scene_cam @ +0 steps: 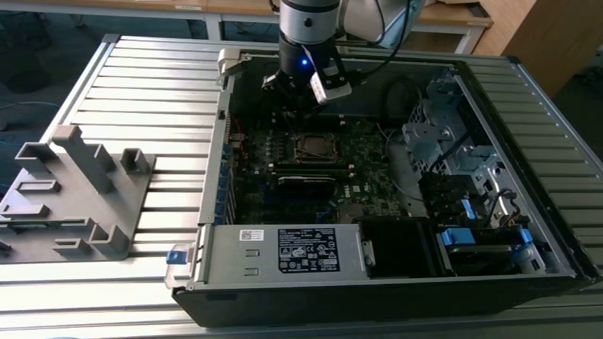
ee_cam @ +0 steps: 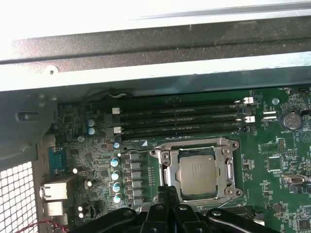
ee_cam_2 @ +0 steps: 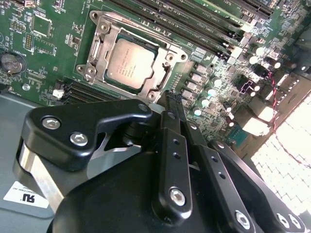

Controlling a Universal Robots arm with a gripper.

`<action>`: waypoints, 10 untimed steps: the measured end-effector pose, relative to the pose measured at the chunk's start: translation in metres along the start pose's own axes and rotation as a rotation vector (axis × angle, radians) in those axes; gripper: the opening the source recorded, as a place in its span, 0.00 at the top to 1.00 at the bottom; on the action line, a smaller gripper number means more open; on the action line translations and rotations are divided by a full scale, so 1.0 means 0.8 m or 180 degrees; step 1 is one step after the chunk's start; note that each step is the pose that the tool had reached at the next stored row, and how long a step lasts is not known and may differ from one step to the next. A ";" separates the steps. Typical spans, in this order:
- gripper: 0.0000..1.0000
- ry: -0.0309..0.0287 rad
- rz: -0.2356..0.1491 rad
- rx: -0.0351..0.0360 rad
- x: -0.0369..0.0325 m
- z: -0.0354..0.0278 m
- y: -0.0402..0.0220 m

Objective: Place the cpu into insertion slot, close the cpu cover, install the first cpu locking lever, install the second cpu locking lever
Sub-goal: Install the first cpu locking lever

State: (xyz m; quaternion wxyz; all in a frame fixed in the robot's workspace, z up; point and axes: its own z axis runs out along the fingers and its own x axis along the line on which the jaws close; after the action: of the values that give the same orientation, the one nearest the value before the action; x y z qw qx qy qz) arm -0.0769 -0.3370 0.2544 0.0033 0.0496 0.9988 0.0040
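With its jaws clenched on nothing, the gripper [ee_cam_2: 167, 96] hovers beside the socket [scene_cam: 314, 147] at the motherboard's [ee_cam: 272, 160] middle, where the chip [ee_cam_2: 130, 64] lies under its cover [ee_cam_2: 163, 74]; a sideways slip could scrape nearby parts.

Shows the cpu [ee_cam_2: 130, 59] as a small flat square chip with a dull grey-bronze metal top. Lies level, seated in the insertion slot [ee_cam_2: 164, 69] and square to its sides. Shows that slot as a small square socket on the green motherboard [ee_cam_2: 43, 43], just beside the long black memory slots [ee_cam_2: 194, 22], with a dark border round the chip. Shows the cpu cover [ee_cam_2: 98, 46] as a thin silvery frame plate, down flat over the socket, its window leaving the chip's top bare in both wrist views.
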 end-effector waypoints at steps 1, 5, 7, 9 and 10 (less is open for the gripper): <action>0.89 0.0000 0.0000 0.0001 0.0003 -0.0001 0.0000; 0.89 0.0000 0.0000 0.0001 0.0027 0.0000 -0.0003; 0.89 0.0000 0.0000 0.0001 0.0054 -0.0001 -0.0006; 0.89 0.0000 0.0000 0.0000 0.0091 0.0000 -0.0009; 0.89 -0.0001 0.0000 0.0001 0.0111 -0.0001 -0.0011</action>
State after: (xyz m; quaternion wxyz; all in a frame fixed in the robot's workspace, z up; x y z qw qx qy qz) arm -0.0858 -0.3370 0.2544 0.0034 0.0496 0.9988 0.0039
